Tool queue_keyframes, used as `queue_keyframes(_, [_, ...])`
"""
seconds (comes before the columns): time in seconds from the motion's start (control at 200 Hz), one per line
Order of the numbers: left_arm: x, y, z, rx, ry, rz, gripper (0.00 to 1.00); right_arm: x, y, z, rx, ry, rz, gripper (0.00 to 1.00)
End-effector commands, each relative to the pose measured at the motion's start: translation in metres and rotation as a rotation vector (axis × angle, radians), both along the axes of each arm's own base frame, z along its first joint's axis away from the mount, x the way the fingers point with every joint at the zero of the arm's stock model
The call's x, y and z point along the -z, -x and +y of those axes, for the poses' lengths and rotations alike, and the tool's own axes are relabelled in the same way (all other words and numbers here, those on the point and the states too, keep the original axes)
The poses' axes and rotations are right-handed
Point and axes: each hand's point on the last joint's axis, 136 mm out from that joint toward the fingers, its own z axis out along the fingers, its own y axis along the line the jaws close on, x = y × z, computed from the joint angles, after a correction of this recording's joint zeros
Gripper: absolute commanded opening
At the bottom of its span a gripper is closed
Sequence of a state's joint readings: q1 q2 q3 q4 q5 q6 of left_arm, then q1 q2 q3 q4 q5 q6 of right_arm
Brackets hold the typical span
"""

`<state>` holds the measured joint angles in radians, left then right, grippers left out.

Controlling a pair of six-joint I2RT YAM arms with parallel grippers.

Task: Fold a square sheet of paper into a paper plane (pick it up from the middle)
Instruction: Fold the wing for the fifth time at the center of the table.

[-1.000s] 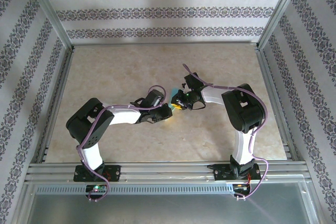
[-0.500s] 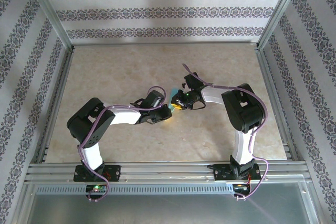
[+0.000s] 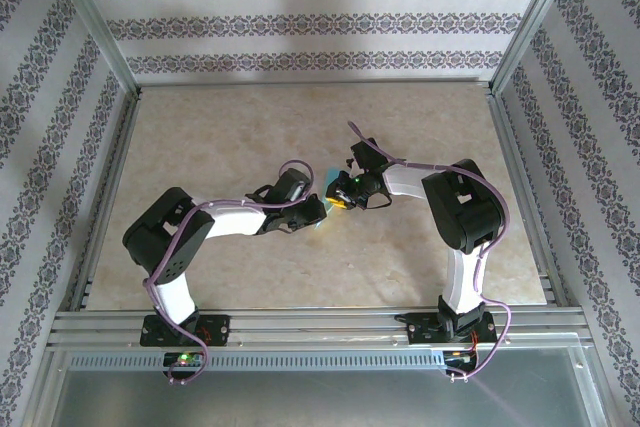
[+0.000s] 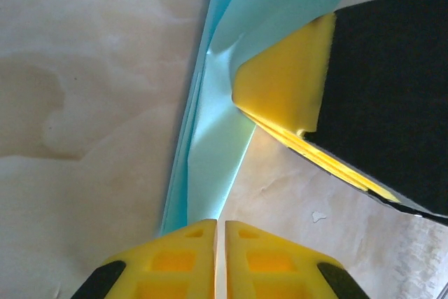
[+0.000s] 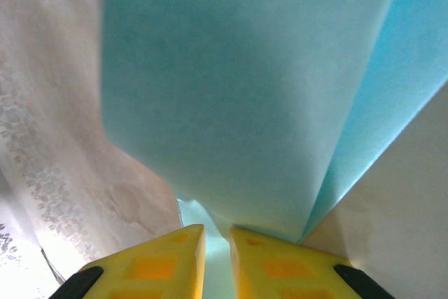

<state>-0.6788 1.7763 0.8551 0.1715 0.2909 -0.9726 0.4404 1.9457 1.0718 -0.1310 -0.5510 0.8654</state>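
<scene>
A beige marbled table top (image 3: 250, 127) was observed beneath and around the left gripper (image 3: 322, 209) and the right gripper (image 3: 341, 197). A small pale fleck (image 4: 318, 216) was noted on it near the left gripper. Aluminium rails (image 3: 300, 322) were recorded on the base side of both grippers, with a perforated metal strip (image 3: 300, 359) farther out. Floral-banded walls (image 3: 320, 22) were recorded beyond and to either side.

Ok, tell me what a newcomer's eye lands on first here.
The light-blue paper plane stands out, a creased fold held at mid-table between the two arms. The left gripper is at one end and the right gripper clamps it from the opposite side. Their yellow fingertips look bright against the beige table.
</scene>
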Motion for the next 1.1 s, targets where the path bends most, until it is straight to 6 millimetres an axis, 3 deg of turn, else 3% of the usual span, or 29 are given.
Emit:
queue_keyframes(0.0, [0.003,-0.006,-0.001,-0.004,-0.002,0.006,0.1,0.049,0.025,-0.028,0.032,0.153,0.131,0.23])
queue_keyframes(0.79, [0.029,0.003,0.021,-0.041,-0.119,0.066,0.05,0.048,0.024,-0.027,0.026,0.149,0.129,0.23])
queue_keyframes(0.899, [0.034,0.008,0.025,-0.04,-0.135,0.085,0.03,0.024,0.007,-0.016,0.017,0.076,0.06,0.23])
queue_keyframes(1.009, [0.039,0.013,0.03,-0.04,-0.155,0.107,0.0,-0.021,-0.015,-0.005,-0.018,-0.018,-0.07,0.24])
queue_keyframes(1.094, [0.042,0.015,0.032,-0.04,-0.166,0.114,0.0,-0.051,-0.021,0.0,-0.056,-0.06,-0.164,0.24])
